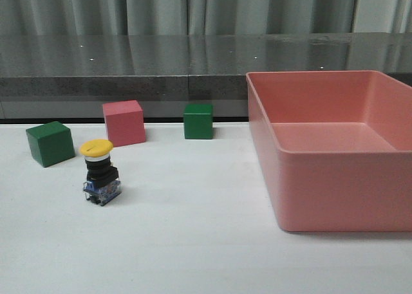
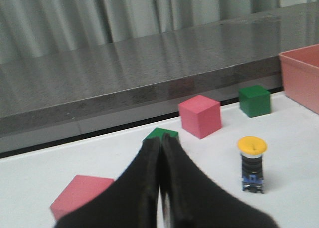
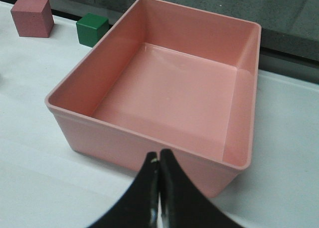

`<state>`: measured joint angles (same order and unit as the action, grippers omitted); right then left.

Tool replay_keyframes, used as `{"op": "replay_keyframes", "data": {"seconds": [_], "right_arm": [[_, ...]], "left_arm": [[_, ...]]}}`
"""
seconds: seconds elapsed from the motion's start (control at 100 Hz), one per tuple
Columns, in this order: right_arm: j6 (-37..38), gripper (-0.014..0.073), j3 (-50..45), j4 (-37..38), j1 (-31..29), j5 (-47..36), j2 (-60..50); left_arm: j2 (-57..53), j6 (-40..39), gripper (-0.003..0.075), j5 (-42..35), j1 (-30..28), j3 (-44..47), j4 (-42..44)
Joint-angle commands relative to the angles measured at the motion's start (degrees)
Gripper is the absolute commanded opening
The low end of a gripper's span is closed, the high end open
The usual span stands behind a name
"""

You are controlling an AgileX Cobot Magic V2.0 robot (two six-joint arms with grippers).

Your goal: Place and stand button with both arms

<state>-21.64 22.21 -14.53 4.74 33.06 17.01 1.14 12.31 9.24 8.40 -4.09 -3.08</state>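
Note:
The button stands upright on the white table at the left, yellow cap up, black body, blue-and-clear base down. It also shows in the left wrist view, apart from my left gripper, which is shut and empty. My right gripper is shut and empty, just outside the near wall of the pink bin. Neither arm shows in the front view.
A large empty pink bin fills the right of the table. Behind the button stand a green cube, a pink cube and a second green cube. A dark ledge runs along the back. Another pink cube lies beside my left gripper.

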Motion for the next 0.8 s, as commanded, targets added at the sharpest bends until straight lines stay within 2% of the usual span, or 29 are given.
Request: {"op": "replay_keyframes", "data": {"seconds": [0.0,0.17,0.3,0.32,0.79], "right_arm": [[-0.05,-0.0076,1.59,-0.91,-0.37,-4.00,0.51],[-0.05,-0.0076,1.59,-0.91,-0.37,-3.87,0.51],[-0.05,-0.0076,1.59,-0.91,-0.37,-3.87,0.51],[-0.05,-0.0076,1.59,-0.91,-0.37,-3.87,0.51],[-0.05,-0.0076,1.59,-0.91,-0.37,-3.87,0.51]], "left_arm": [[-2.37,-2.49,-0.0020,-5.48,-3.50,0.45,0.05],[-3.19,-5.05,-0.0020,-6.77,-5.64,3.36,1.20],[-3.19,-11.32,-0.0020,-12.88,-5.64,6.87,5.64],[-3.19,-12.31,-0.0020,-11.85,-5.64,6.76,6.24],[-3.19,-12.31,-0.0019,-11.80,-5.64,6.64,6.00]]}}
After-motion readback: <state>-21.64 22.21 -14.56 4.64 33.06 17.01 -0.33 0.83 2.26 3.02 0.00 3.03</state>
